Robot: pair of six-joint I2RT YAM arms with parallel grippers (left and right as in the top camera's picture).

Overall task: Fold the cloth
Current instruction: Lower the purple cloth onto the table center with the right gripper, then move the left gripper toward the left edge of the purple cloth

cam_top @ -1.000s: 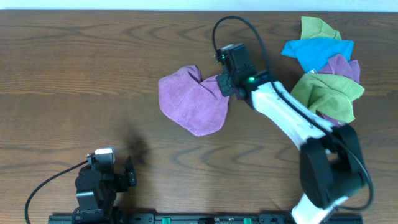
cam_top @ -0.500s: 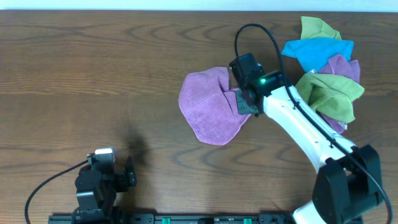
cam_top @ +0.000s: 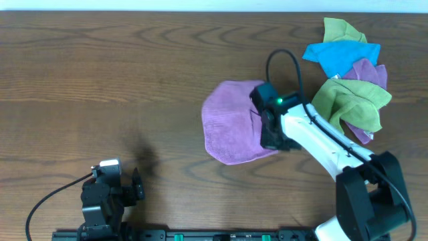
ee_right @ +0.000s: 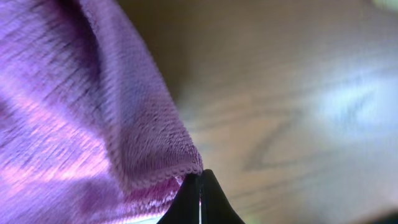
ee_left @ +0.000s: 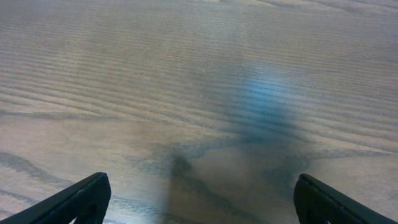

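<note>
On the table (cam_top: 100, 80), right of centre: the cloth (cam_top: 231, 127) lies as a rumpled lilac oval, not squared up. I can't tell from above how much of it is doubled over. The pile of green, blue and purple cloths (cam_top: 351, 73) sits at the back right, near the cloth but not touching it.

Right gripper (ee_right: 200, 183) is over the cloth's right edge. Jaws are closed, and the wrist view shows only the stitched hem at the tips, so it looks like a very thin pinch. Left gripper (ee_left: 202, 193) is parked at front left, well away from the cloth, jaws wide open, with nothing but bare wood under it.

Risks as I read them:
- The hem slips out mid-lift, because there's so little fabric in the jaws.
- The whole cloth drags instead of folding, because nothing pins the far side and the left arm is idle.
- The fold comes out skewed, because there's a single pinch point on an irregular outline.
- The right forearm runs close to the pile and a wide sweep could snag a green cloth.
</note>
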